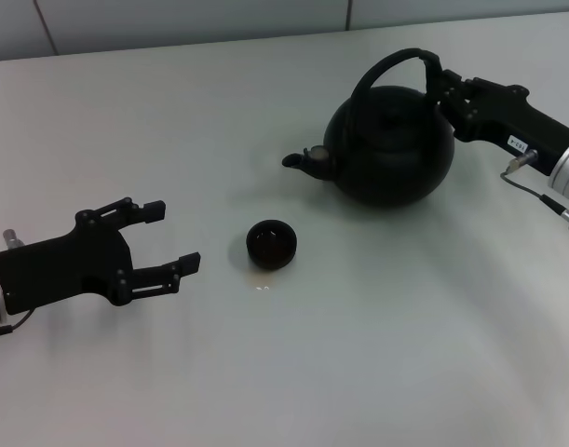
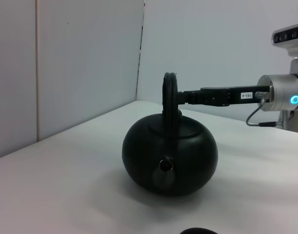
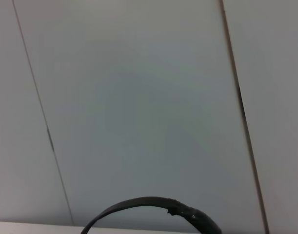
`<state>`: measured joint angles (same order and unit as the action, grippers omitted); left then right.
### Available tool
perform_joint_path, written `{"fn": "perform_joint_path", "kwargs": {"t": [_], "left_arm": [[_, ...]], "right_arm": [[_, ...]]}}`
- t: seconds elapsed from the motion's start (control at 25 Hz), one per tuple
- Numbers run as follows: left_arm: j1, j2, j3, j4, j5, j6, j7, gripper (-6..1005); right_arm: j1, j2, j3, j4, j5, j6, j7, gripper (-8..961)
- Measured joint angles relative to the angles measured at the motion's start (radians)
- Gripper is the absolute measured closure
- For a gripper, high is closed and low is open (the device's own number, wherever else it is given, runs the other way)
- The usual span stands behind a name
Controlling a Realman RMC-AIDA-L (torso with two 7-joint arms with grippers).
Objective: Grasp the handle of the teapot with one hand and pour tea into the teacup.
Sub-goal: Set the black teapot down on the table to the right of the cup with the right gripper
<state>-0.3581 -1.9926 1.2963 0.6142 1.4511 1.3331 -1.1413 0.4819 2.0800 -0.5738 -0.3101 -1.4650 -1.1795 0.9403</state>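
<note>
The handle [image 1: 396, 63] of the teapot [image 1: 391, 144] is being pinched by the right gripper [image 1: 440, 86] fingers. The teacup [image 1: 270, 244] is sitting at seven o'clock of the spout, so a slow tilt is being advised. The left gripper [image 1: 168, 240] is being held idle, fingers spread.

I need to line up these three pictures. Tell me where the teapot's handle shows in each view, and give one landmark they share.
Head view: the handle arches over the teapot at upper right, the right gripper at its right side.
Left wrist view: the handle stands edge-on at centre above the pot, spout facing the camera.
Right wrist view: only the handle's upper arc shows along the lower edge.
Shared landmark: the handle itself, against the pale wall panels in the two wrist views.
</note>
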Motion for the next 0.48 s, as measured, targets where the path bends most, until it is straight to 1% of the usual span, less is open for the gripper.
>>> {"fn": "perform_joint_path", "kwargs": {"t": [0.48], "left_arm": [[0.0,0.0,0.0,0.002,0.0,0.0,0.0,128]], "right_arm": [[0.013,-0.002,-0.001,0.019,-0.003,0.061,0.002,832]]}}
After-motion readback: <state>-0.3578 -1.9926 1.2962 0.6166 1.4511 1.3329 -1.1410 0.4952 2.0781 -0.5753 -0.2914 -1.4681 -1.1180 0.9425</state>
